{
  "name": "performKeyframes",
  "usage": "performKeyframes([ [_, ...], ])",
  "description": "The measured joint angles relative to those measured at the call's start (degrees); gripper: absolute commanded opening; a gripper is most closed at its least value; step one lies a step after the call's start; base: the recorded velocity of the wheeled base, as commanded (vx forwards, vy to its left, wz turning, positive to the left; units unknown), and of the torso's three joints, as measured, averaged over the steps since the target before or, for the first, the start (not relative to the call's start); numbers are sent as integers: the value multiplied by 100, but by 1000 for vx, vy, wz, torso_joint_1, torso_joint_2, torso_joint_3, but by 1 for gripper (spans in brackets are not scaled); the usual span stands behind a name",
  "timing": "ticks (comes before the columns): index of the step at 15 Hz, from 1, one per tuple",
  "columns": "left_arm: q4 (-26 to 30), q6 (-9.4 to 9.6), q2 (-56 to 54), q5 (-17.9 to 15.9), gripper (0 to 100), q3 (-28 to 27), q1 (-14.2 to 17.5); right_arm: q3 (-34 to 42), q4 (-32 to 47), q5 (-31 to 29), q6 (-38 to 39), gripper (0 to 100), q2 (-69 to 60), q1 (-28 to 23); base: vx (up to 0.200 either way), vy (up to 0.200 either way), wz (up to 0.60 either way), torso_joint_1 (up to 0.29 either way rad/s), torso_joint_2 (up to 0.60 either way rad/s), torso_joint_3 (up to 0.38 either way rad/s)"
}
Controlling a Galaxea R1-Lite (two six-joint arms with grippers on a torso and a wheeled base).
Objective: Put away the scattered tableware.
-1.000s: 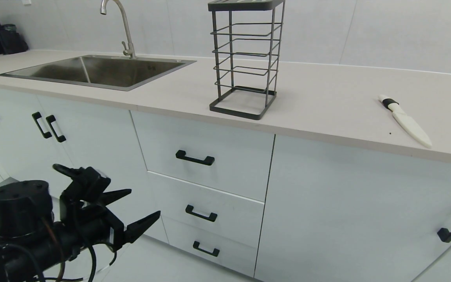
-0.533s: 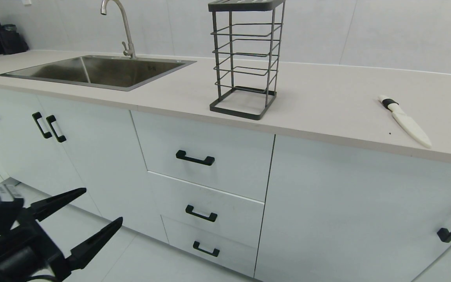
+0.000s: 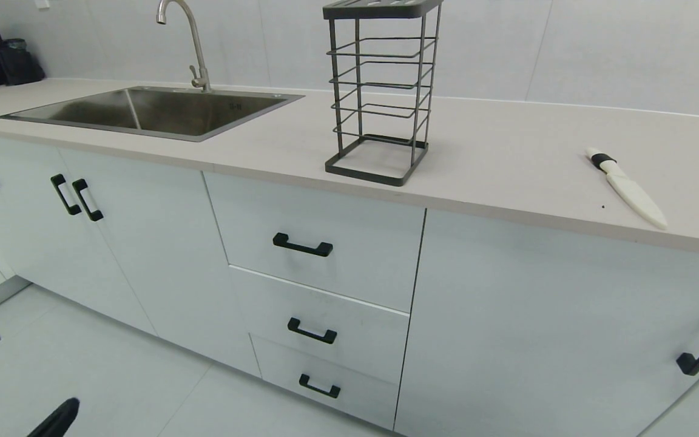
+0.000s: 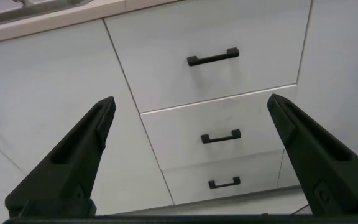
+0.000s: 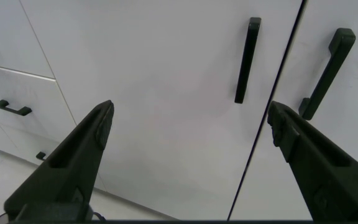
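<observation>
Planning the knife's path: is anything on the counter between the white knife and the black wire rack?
Nothing visible. Bare countertop lies between the white knife and the black wire rack; only a tiny dark speck lies beside the blade.

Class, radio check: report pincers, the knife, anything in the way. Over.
Left pincer, right pincer open, empty, low before cabinet fronts. Knife flat on countertop, right of wire rack, untouched. No obstruction seen.

From the head we look forward and down over the countertop (image 3: 507, 173) and drawer stack (image 3: 319, 285), standing well back. Our left wrist camera, looking out through the left gripper (image 4: 190, 102), faces that same drawer stack from nearer; our right wrist camera faces cabinet doors (image 5: 154, 81) close up.
</observation>
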Motion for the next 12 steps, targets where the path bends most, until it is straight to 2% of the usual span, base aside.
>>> performKeyframes([
  [4,1517,-148,-1557,50,100,-183,107,0,0,0,0,100,0,0,0,0,0,0,0,0],
  [6,1804,-207,-1946,61,100,-152,236,0,0,-2,0,100,0,2,0,0,0,0,0,0],
  [8,1949,-212,-2175,83,100,-61,328,0,0,-2,0,100,0,0,0,0,0,0,0,0],
  [9,2200,-191,-2315,129,100,44,386,0,0,0,0,100,0,0,0,0,0,0,0,0],
  [10,2593,-169,-2455,307,100,156,450,0,0,0,0,100,0,0,0,0,0,0,0,0],
  [12,2776,-163,-2610,688,100,239,501,0,0,0,0,100,0,0,0,0,0,0,0,0],
])
